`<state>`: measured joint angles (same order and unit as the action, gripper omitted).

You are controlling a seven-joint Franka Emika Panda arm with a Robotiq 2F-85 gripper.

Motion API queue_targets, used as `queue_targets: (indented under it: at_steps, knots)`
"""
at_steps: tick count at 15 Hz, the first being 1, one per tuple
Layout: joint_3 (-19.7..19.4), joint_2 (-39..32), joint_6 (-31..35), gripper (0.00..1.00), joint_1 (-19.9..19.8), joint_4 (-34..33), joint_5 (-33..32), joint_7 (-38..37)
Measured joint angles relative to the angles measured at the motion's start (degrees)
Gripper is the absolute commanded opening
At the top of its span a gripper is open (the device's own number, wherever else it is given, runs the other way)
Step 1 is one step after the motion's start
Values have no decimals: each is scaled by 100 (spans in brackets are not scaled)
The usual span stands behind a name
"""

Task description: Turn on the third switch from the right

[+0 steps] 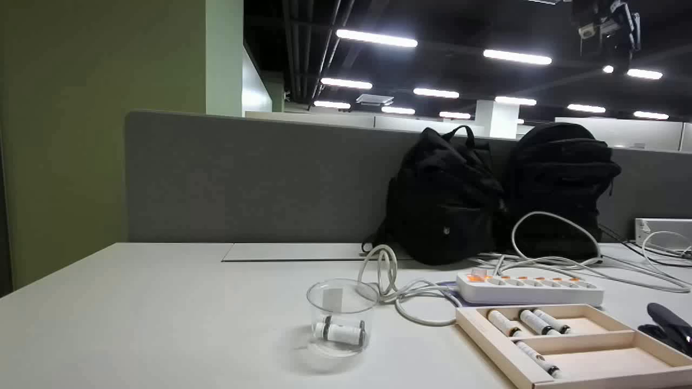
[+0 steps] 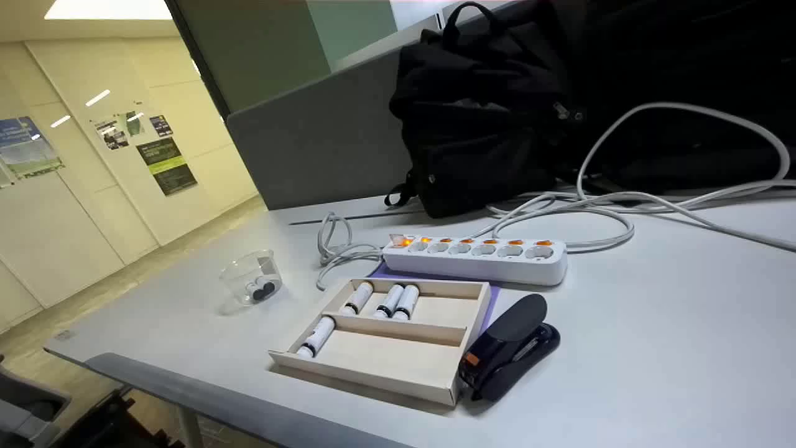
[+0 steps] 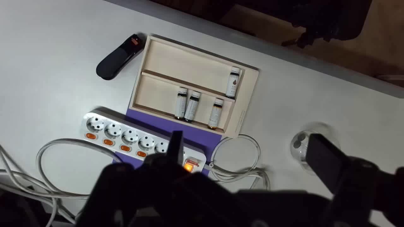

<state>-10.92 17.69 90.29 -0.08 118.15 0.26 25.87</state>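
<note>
The white power strip point(image 1: 530, 294) point(image 2: 472, 264) point(image 3: 104, 126) lies on the table in both exterior views. The third switch from the right is a small orange-red rocker point(image 1: 539, 278) point(image 2: 490, 241). In the wrist view it is third from the left point(image 3: 125, 148) and looks unlit. The main switch point(image 2: 404, 241) point(image 3: 188, 167) at the strip's end glows orange. My gripper point(image 3: 249, 151) is wide open and empty, high above the table. Its left finger covers part of the strip near the main switch. Its dark body shows at the top right in an exterior view point(image 1: 608, 32).
A wooden tray point(image 2: 398, 333) with several small bottles stands beside the strip, on a purple sheet point(image 3: 195, 135). A black stapler point(image 2: 510, 348) and a clear cup point(image 1: 341, 297) holding bottles are nearby. White cables point(image 3: 233, 176) lie around the strip. Black backpacks point(image 1: 448, 200) stand behind.
</note>
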Motion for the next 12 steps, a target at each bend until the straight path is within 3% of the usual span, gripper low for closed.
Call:
queue_targets:
  at_steps: [10, 12]
  knots:
    - [0, -2, 10, 100, 0, -3, 0, 2]
    - [19, -23, 279, 100, -26, 13, -37, 12]
